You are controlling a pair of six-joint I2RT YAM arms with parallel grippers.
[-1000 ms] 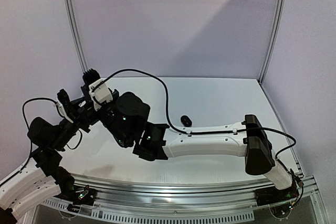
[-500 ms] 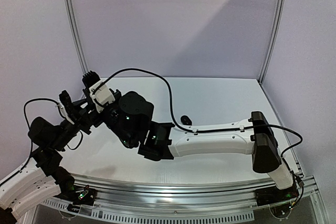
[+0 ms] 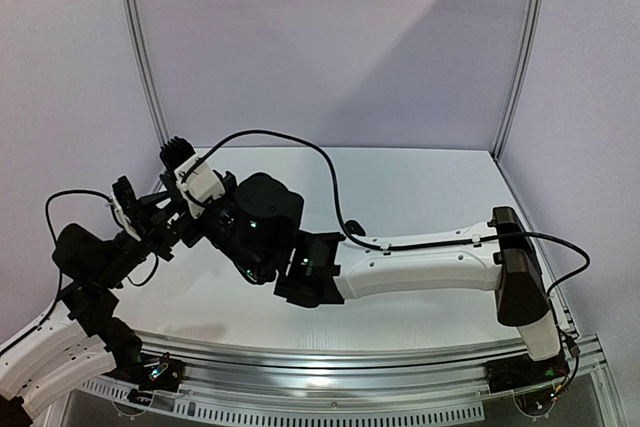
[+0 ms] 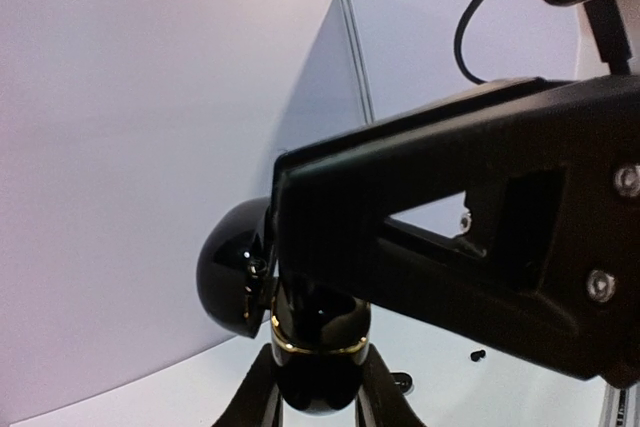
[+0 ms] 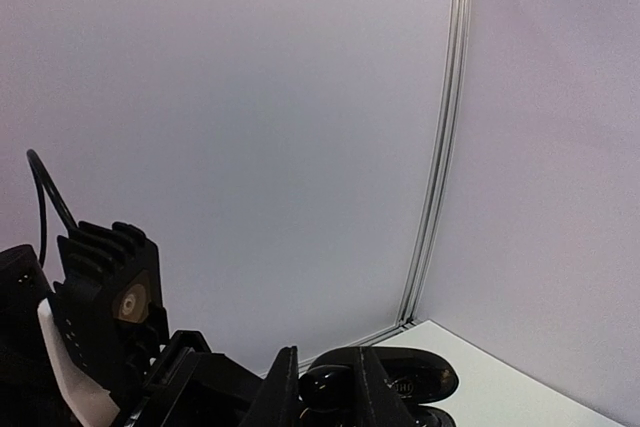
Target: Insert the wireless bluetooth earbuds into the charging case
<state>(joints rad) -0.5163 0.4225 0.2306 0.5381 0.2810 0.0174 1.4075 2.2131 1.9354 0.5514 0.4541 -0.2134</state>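
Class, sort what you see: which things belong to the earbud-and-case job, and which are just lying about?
On the job:
- open glossy black charging case, gripped by the left tool
- glossy black piece, apparently an earbud, in the right tool

Lying about:
- small dark oval thing on the table
- black cable looping over the right arm

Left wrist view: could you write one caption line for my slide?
Left claw grips an open glossy black oval charging case with gold rim; the right arm reaches in.
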